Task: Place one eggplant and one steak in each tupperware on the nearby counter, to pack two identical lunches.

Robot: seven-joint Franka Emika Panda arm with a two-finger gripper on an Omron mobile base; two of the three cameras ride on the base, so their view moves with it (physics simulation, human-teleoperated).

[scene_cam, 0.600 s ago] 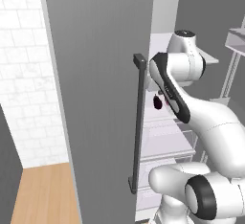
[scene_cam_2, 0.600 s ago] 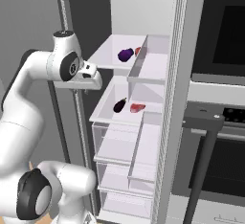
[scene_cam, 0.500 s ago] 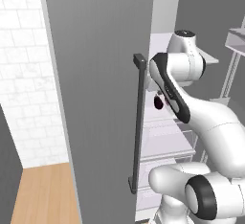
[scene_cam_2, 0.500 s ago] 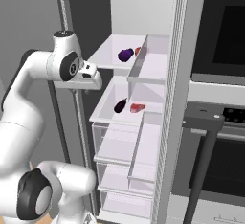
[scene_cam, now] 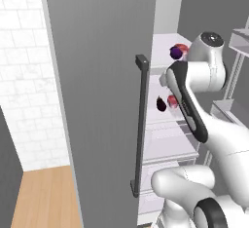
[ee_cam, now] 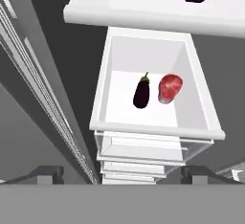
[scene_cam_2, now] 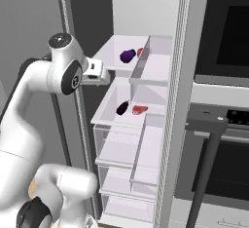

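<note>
The fridge stands open. One eggplant and one steak lie on its upper white shelf. A second eggplant and steak lie side by side in the white bin below, also seen as eggplant and steak. My gripper hovers at the fridge's left edge, level with the upper shelf. It is open, with nothing between its fingertips. The bin lies straight ahead of the hand. A piece of light-brown floor shows left of the door. The tupperware is out of view.
The open grey fridge door with its dark handle stands close on my left. Clear drawers stack under the bin. A black oven and a dark handle bar are on the right.
</note>
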